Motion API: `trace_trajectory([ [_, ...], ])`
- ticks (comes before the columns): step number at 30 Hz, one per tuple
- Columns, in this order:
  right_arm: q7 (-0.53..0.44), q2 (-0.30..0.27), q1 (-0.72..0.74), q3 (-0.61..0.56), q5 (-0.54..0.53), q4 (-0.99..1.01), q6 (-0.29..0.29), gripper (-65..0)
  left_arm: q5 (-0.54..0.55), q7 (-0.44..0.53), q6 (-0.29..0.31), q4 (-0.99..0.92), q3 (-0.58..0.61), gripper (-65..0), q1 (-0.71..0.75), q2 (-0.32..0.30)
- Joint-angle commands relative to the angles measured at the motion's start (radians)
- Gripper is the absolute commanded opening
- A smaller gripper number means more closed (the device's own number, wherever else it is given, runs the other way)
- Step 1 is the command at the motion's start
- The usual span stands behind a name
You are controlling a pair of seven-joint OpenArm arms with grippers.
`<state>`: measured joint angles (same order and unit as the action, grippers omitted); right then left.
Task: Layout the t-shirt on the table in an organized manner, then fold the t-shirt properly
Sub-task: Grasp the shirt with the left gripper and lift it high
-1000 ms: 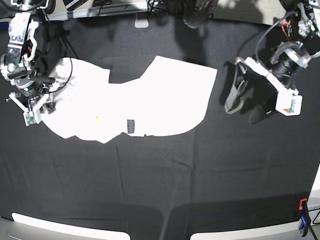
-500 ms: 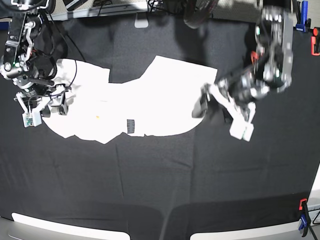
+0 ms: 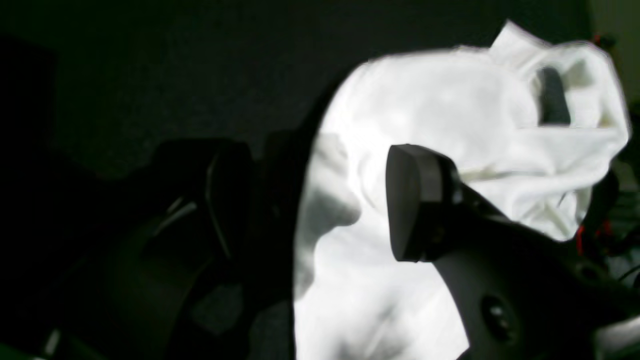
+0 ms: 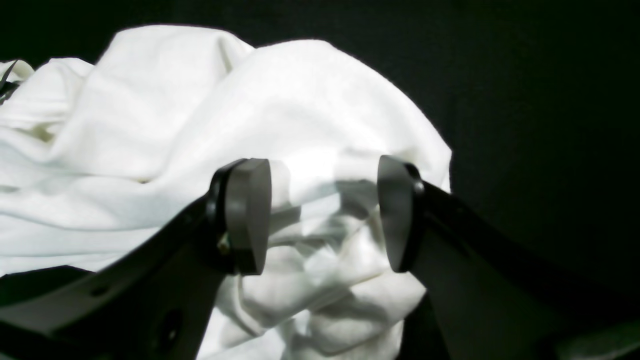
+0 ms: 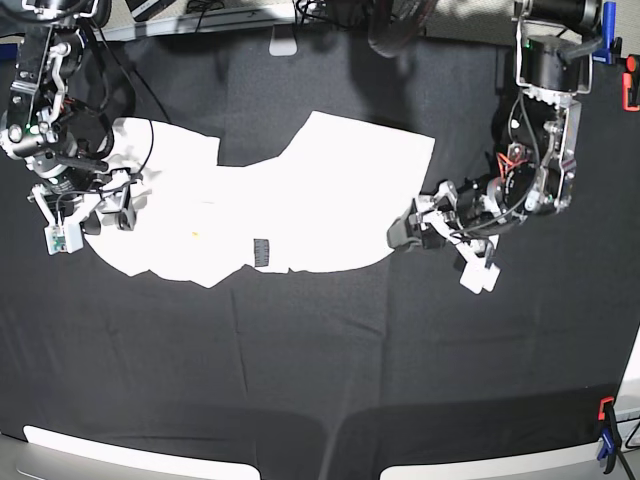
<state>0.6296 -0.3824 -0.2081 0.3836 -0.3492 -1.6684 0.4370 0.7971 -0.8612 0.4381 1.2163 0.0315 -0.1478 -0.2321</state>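
The white t-shirt [image 5: 270, 200] lies spread plain side up across the back half of the black table [image 5: 320, 370], with a small dark tag [image 5: 262, 250] near its front hem. My right gripper [image 5: 112, 208] stands open over the shirt's crumpled left end. In the right wrist view its fingers [image 4: 247, 215] straddle bunched white cloth [image 4: 320, 240], with nothing pinched in the right gripper [image 4: 322, 215]. My left gripper [image 5: 405, 228] is low at the shirt's right edge, open. In the left wrist view the left gripper [image 3: 320, 210] has one finger [image 3: 415, 200] over the t-shirt [image 3: 425, 115].
An orange clamp [image 5: 630, 90] sits at the back right edge and an orange-and-blue clamp [image 5: 607, 440] at the front right. White panels [image 5: 100, 452] line the front edge. Cables and a white piece [image 5: 285, 45] lie along the back.
The left arm swung in from the right and came down to the shirt's right edge. The right gripper opened wider over the left end a second ago and has stayed there since.
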Motion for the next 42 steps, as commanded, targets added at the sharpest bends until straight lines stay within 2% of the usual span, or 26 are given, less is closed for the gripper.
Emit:
trace_trajectory([
  [1,-0.022,-0.019,0.011,0.009,-0.021,-0.017,0.0,-32.1,0.016,0.008,0.012,0.013,-0.002,-26.8,-0.014,0.011],
  [3,-0.023,-0.018,0.011,0.009,-0.022,-0.017,0.0,-32.1,0.018,0.004,0.021,0.013,-0.002,-26.8,-0.007,0.037],
  [9,-0.022,-0.013,0.011,0.009,-0.022,-0.017,0.0,-32.1,0.015,-0.028,0.117,0.013,-0.002,-26.8,-0.005,0.144],
  [11,-0.022,-0.013,0.011,0.009,-0.022,-0.017,0.0,-32.1,0.011,-0.027,0.117,0.013,-0.002,-27.7,-0.006,0.169],
  [13,-0.019,-0.013,0.011,0.009,-0.021,-0.017,0.0,-32.1,-0.037,-0.005,0.117,0.013,-0.002,-36.1,-0.01,0.174],
  [14,-0.017,-0.013,0.011,0.009,-0.021,-0.017,0.0,-32.1,-0.064,0.009,0.116,0.014,-0.002,-43.0,-0.011,0.173],
  [16,-0.014,-0.013,0.011,0.009,-0.022,-0.017,0.0,-32.1,-0.103,0.017,0.116,0.014,-0.002,-62.7,-0.02,0.161],
  [17,-0.014,-0.013,0.011,0.009,-0.022,-0.017,0.0,-32.1,-0.118,0.017,0.116,0.014,-0.003,-65.0,-0.026,0.152],
  [20,-0.014,-0.013,0.011,0.009,-0.022,-0.017,0.0,-32.1,-0.142,0.008,0.116,0.016,-0.005,-65.0,-0.072,0.109],
  [25,-0.014,-0.013,0.011,0.009,-0.022,-0.017,0.0,-32.1,-0.142,-0.116,0.111,0.068,-0.005,-65.0,-0.2,-0.005],
  [26,-0.014,-0.013,0.011,0.009,-0.022,-0.017,0.0,-32.1,-0.142,-0.138,0.103,0.087,-0.005,-65.0,-0.226,-0.03],
  [29,-0.014,-0.013,0.011,0.009,-0.022,-0.017,0.0,-32.1,-0.142,-0.164,0.016,0.163,-0.005,-65.0,-0.298,-0.112],
  [32,-0.014,-0.013,0.011,0.009,-0.022,-0.017,0.0,-32.1,-0.144,-0.168,-0.005,0.256,-0.005,-65.0,-0.358,-0.195],
  [36,-0.01,-0.013,0.011,0.009,-0.022,-0.017,0.0,-32.1,-0.25,-0.182,-0.014,0.365,-0.005,-65.0,-0.412,-0.288],
  [39,-0.008,-0.013,0.011,0.009,-0.022,-0.017,0.0,-32.1,-0.338,-0.156,-0.085,0.403,-0.005,-65.0,-0.445,-0.355],
  [42,-0.007,-0.013,0.011,0.009,-0.022,-0.017,0.0,-32.1,-0.404,-0.137,-0.115,0.404,-0.005,-65.0,-0.498,-0.426],
])
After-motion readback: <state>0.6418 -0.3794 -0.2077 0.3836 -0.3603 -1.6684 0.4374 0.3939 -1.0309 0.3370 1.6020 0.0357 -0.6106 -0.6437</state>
